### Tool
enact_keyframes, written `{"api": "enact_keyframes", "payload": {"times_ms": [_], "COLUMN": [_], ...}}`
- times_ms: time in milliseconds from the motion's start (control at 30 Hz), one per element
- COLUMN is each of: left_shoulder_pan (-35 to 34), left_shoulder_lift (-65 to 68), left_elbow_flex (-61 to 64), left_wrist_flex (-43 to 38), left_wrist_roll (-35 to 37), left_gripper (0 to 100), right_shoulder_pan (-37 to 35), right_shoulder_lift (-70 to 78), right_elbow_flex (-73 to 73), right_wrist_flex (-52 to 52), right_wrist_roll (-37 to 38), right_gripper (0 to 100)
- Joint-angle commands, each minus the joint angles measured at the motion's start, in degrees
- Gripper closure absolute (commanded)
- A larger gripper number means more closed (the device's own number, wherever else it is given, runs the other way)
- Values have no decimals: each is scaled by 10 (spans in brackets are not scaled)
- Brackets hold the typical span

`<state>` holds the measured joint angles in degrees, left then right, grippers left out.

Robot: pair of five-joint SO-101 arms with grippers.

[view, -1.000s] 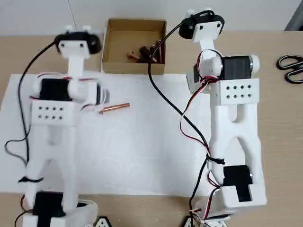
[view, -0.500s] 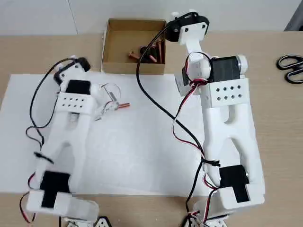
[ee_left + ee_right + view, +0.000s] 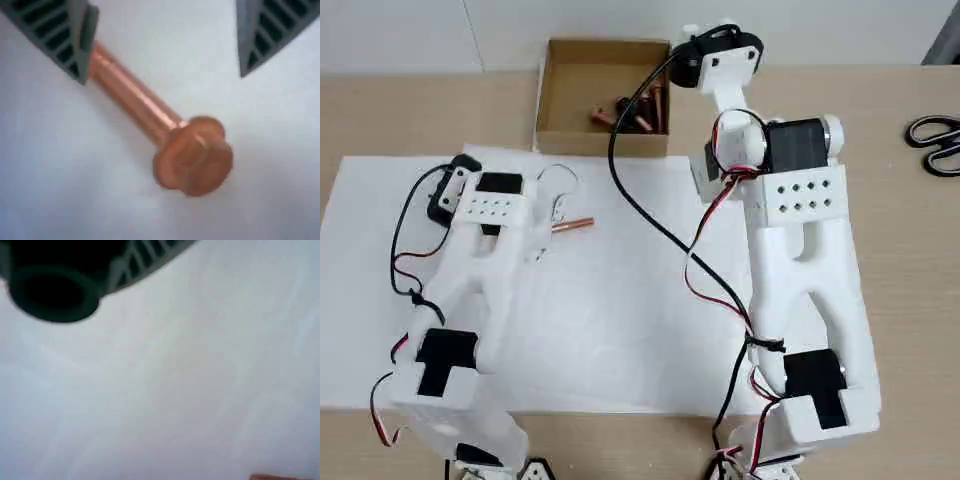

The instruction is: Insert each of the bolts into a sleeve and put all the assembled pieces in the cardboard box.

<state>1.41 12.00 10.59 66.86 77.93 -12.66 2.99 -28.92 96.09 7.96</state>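
A copper bolt [image 3: 576, 224] lies on the white sheet [image 3: 620, 330], and its flanged head [image 3: 192, 155] faces the left wrist camera. My left gripper [image 3: 554, 212] is low over it and open [image 3: 162, 77]. The two fingers straddle the shaft, and one fingertip [image 3: 75, 45] covers the shaft's far end. My right gripper [image 3: 705, 172] hangs just above the sheet near the cardboard box [image 3: 600, 142]. A dark tubular sleeve [image 3: 55, 292] rests against its ribbed finger [image 3: 145, 255], open end toward the camera. Several assembled pieces [image 3: 632, 110] lie in the box.
Scissors [image 3: 938, 140] lie on the wooden table at the far right. Black cables [image 3: 650, 215] from the right arm trail across the sheet between the two arms. A sliver of copper [image 3: 280, 477] shows at the edge of the right wrist view.
The left arm folded down and swung right, bringing its open gripper down over the bolt. The right arm shifted slightly left a second ago and has stayed put since.
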Motion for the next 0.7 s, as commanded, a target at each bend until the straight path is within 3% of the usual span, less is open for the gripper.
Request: {"api": "enact_keyframes", "payload": {"times_ms": [0,300,467,667], "left_shoulder_pan": [3,2,2,3], "left_shoulder_lift": [-4,-4,-4,-4], "left_elbow_flex": [2,82,101,113], "left_wrist_flex": [-38,-163,-190,-191], "left_wrist_roll": [15,15,15,14], "left_gripper": [814,815,818,997], "right_shoulder_pan": [-2,-2,-2,0], "right_shoulder_lift": [-35,-35,-35,-35], "right_elbow_flex": [-3,-3,-3,-3], "right_wrist_flex": [3,1,1,0], "right_wrist_roll": [4,4,4,4], "right_gripper": [995,995,995,995]}}
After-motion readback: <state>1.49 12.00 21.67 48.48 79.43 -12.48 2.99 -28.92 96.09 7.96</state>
